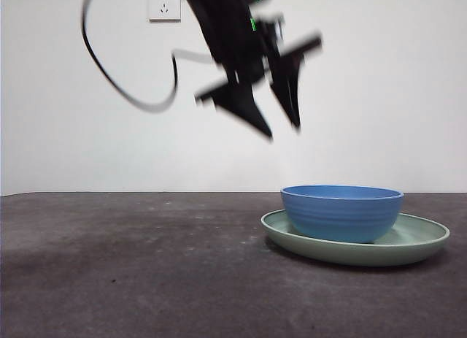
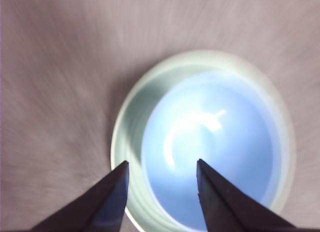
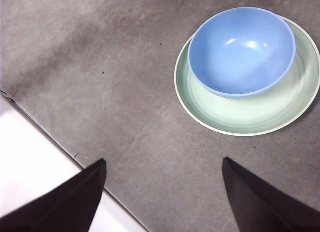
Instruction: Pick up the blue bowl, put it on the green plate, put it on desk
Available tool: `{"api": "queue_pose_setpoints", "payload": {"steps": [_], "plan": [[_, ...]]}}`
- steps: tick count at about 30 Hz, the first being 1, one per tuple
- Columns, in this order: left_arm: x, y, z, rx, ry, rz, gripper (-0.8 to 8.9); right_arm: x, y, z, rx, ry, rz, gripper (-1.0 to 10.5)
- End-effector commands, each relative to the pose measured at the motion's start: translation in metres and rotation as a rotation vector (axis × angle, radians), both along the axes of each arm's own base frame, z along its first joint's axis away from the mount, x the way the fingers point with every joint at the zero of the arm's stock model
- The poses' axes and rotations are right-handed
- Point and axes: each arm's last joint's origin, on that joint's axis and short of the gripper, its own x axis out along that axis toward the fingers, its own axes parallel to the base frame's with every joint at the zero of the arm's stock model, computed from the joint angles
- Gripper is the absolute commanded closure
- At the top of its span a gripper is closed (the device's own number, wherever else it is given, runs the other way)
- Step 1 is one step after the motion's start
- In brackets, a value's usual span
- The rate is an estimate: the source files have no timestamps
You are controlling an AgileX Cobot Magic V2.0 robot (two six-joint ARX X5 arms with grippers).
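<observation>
Bare desk (image 1: 146, 272) in front, then the blue bowl (image 1: 342, 212) sitting inside the green plate (image 1: 419, 243).

From the left wrist camera I see the left gripper (image 2: 162, 167) straight above the bowl (image 2: 210, 152), jaws apart with nothing between them, and the picture is blurred. In the front view this gripper (image 1: 281, 130) hangs high in the air, above and a little to the side of the bowl. The right gripper (image 3: 162, 164) is also with jaws apart and empty; it waits well apart, near the desk edge, so the left arm is nearer. The bowl (image 3: 241, 50) stands upright, empty, off-centre on the plate (image 3: 260, 111), touching it. I judge the placing on the plate is done; now the bowl stays on the plate, so the left gripper only needs to go up and away.
</observation>
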Motion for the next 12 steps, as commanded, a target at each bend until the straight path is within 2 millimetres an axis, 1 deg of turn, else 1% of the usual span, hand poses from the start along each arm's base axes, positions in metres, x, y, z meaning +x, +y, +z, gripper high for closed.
{"api": "queue_pose_setpoints", "payload": {"steps": [1,4,6,7,10,12], "plan": [[-0.01,0.01,0.04,-0.066,-0.086,-0.011,5.91,0.001,0.001,0.006,0.007,-0.02,-0.001,5.8],[-0.027,0.026,0.077,-0.118,-0.171,-0.016,5.91,0.001,0.001,0.006,0.007,-0.02,-0.001,5.8],[-0.037,0.037,0.097,-0.146,-0.216,-0.015,5.9,0.001,0.001,0.006,0.007,-0.021,-0.001,5.8],[-0.044,0.046,0.109,-0.163,-0.242,-0.011,5.9,0.001,0.001,0.006,0.006,-0.02,-0.001,5.8],[-0.059,0.067,0.132,-0.182,-0.287,0.0,5.9,0.001,0.001,0.006,0.006,-0.02,-0.001,5.8],[-0.068,0.08,0.141,-0.175,-0.298,0.006,5.9,0.001,0.001,0.006,0.006,-0.02,-0.001,5.8]]}}
